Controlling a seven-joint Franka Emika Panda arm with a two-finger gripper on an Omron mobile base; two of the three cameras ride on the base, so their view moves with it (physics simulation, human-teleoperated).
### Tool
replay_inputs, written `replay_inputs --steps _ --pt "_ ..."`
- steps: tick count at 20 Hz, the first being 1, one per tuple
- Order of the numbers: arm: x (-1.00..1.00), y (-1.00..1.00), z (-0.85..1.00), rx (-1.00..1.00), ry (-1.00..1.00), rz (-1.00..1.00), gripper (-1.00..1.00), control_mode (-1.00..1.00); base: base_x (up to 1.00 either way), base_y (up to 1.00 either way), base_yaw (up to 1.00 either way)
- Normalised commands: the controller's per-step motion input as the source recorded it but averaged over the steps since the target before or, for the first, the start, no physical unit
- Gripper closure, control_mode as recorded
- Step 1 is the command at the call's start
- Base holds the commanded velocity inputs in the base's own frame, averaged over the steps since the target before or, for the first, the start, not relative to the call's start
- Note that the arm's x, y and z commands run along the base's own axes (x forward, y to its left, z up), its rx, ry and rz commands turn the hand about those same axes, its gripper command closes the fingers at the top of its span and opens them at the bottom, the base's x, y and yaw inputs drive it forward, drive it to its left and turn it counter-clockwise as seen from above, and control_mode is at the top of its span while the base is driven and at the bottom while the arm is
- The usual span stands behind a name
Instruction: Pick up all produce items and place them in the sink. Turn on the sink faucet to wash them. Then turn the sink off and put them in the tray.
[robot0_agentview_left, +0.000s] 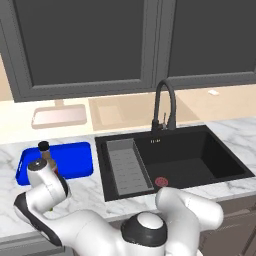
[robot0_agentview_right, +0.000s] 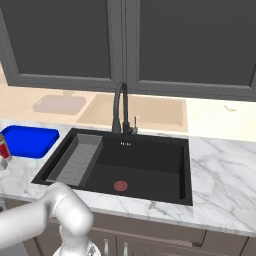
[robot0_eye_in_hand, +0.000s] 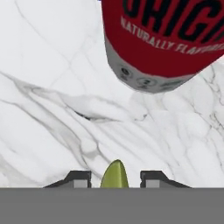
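Observation:
In the hand view a small yellow-green lime-like fruit (robot0_eye_in_hand: 115, 174) lies on the white marble counter, right between the fingertips of my gripper (robot0_eye_in_hand: 115, 178). The jaws stand open, with a narrow gap on each side of the fruit. Just beyond it rises the brown bottle with a red label (robot0_eye_in_hand: 162, 39). In the left base view my arm bends down at the left, next to the bottle (robot0_agentview_left: 47, 156) and the blue tray (robot0_agentview_left: 75, 159). The black sink (robot0_agentview_left: 200, 152) (robot0_agentview_right: 150, 157) and its black gooseneck faucet (robot0_agentview_left: 165, 102) (robot0_agentview_right: 120, 107) lie to the right.
A grey ribbed rack (robot0_agentview_left: 127, 167) (robot0_agentview_right: 75, 160) fills the sink's left part, and a red drain (robot0_agentview_left: 161, 182) (robot0_agentview_right: 120, 186) sits at the front. A pale pink tray (robot0_agentview_left: 59, 116) shape on the back wall is the blue tray's reflection. The blue tray (robot0_agentview_right: 30, 140) is left of the sink.

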Motion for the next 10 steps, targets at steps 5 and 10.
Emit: replay_inputs --steps 5,10 --pt "-0.38 0.0 -0.19 0.03 0.01 -0.05 1.0 -1.0 0.0 0.0 0.0" --pt "-0.31 0.0 -0.12 0.03 0.0 -0.05 1.0 -1.0 0.0 0.0 0.0"
